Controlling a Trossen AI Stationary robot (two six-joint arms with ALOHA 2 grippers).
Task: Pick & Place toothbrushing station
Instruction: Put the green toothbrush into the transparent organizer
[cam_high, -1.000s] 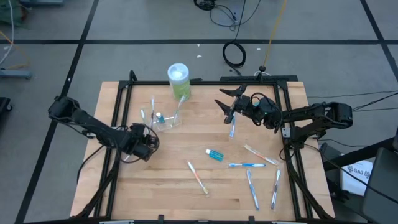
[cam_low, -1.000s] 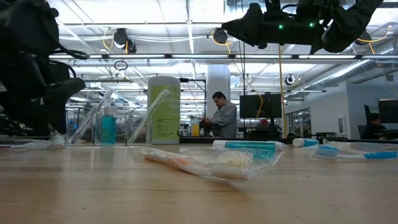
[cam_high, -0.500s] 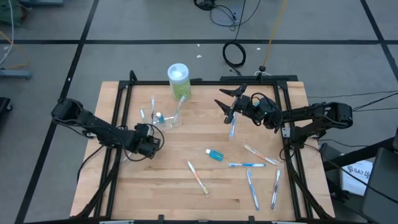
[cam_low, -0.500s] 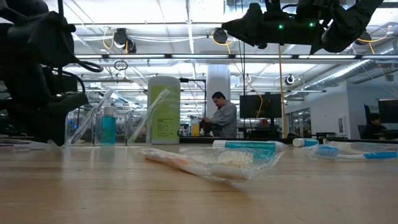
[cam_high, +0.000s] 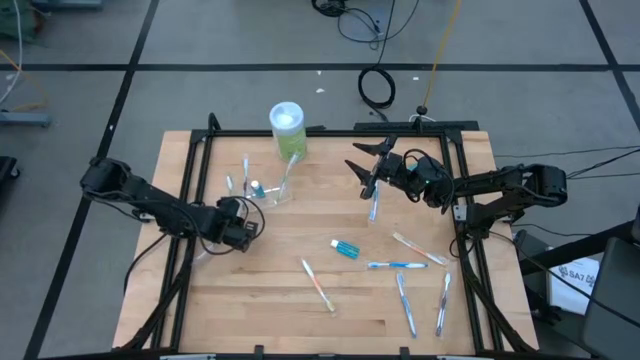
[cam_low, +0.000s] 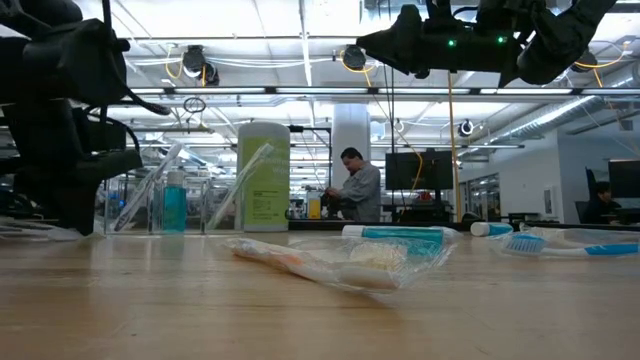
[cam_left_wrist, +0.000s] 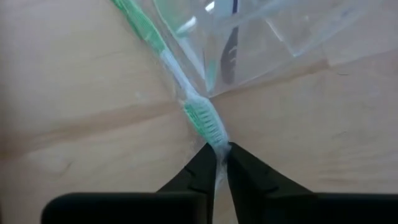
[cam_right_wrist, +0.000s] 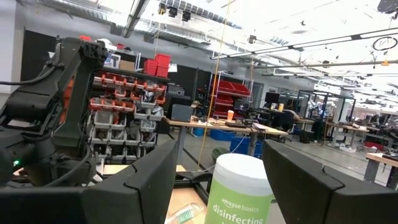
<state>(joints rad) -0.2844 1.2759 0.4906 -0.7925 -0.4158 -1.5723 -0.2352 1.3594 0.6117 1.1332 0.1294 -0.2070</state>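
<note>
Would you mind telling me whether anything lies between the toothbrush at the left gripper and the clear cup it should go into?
Nothing visible does. The left gripper is pinched on the head end of a wrapped green toothbrush lying on the table. The clear cup stands just beyond, with only bare wood between them.

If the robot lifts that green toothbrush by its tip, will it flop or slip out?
The left gripper pinches only the wrapper end of the green toothbrush, so it may swing or slip. Its handle looks slim and straight, so it is probably stiff and light. The clear wrapper looks smooth and crinkly, likely slippery.
</note>
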